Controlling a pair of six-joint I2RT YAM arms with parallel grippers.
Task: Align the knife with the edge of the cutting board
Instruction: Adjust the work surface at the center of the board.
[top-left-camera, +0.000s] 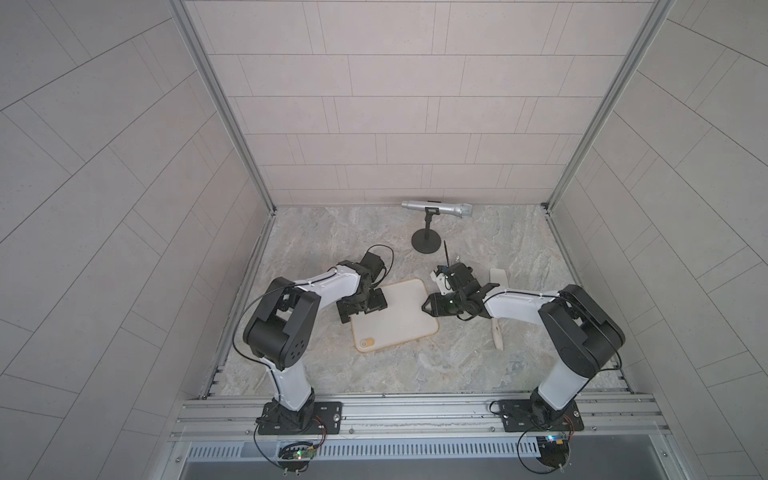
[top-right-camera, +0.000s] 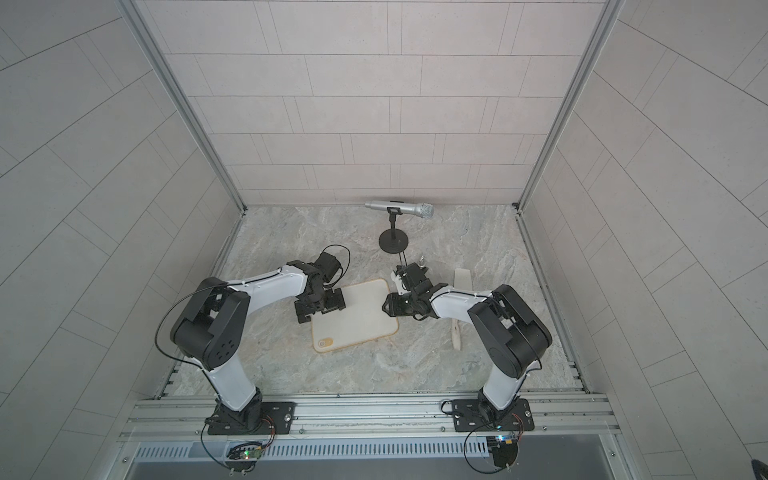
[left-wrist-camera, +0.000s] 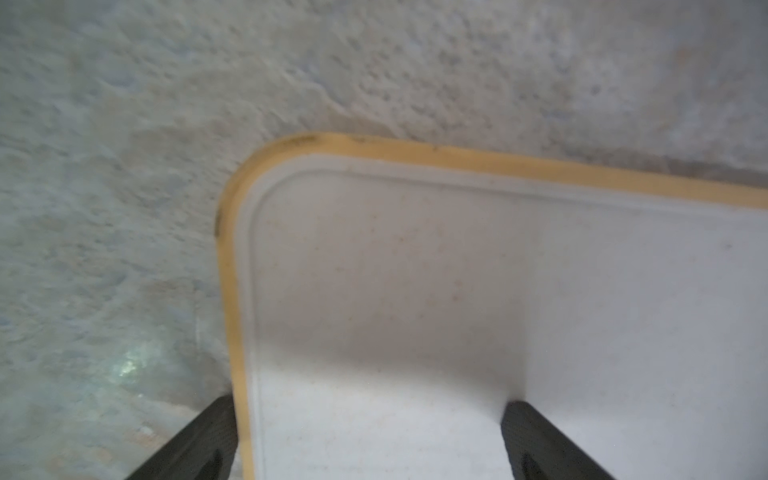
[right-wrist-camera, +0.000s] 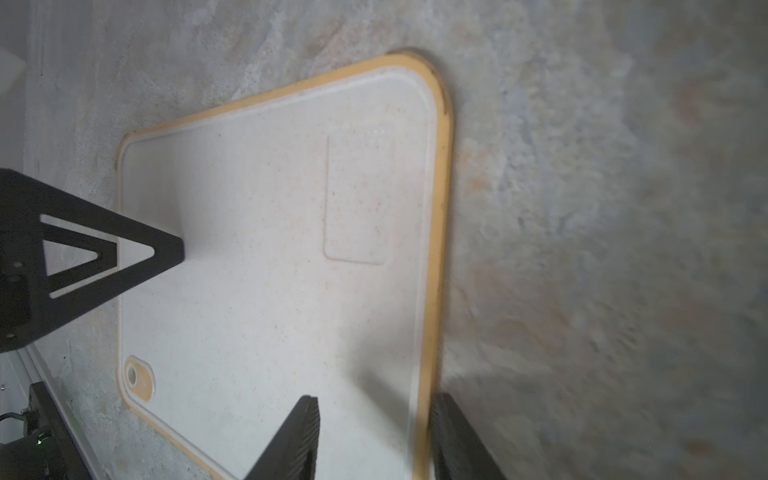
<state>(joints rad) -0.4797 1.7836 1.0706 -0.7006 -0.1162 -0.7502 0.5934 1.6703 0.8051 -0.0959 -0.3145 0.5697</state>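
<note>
- your right pincer (right-wrist-camera: 374, 397) is standing with its jaws apart, straddling the cutting board (right-wrist-camera: 270, 249) at the rim on the right arm's side. one finger is reaching over the cream face and the other is sitting just outside the tan rim. nothing is being clamped.
- your left pincer (left-wrist-camera: 370, 403) is straddling the opposite rim near a rounded far corner, with its jaws wide apart. one finger is lying outside the rim and the other over the board.
- in both top views the two pincers (top-left-camera: 363, 307) (top-right-camera: 388, 305) are facing each other across the board, which is lying flat on the table (top-left-camera: 332, 232).
- the knife (top-left-camera: 497, 334) is lying on the table to the right of the board, apart from it. the right forearm is hiding part of it, its blade is pointing toward the back wall, and its handle is pointing toward the front rail.
- farther back, a silver microphone (top-left-camera: 436, 209) is sitting on its black stand.
</note>
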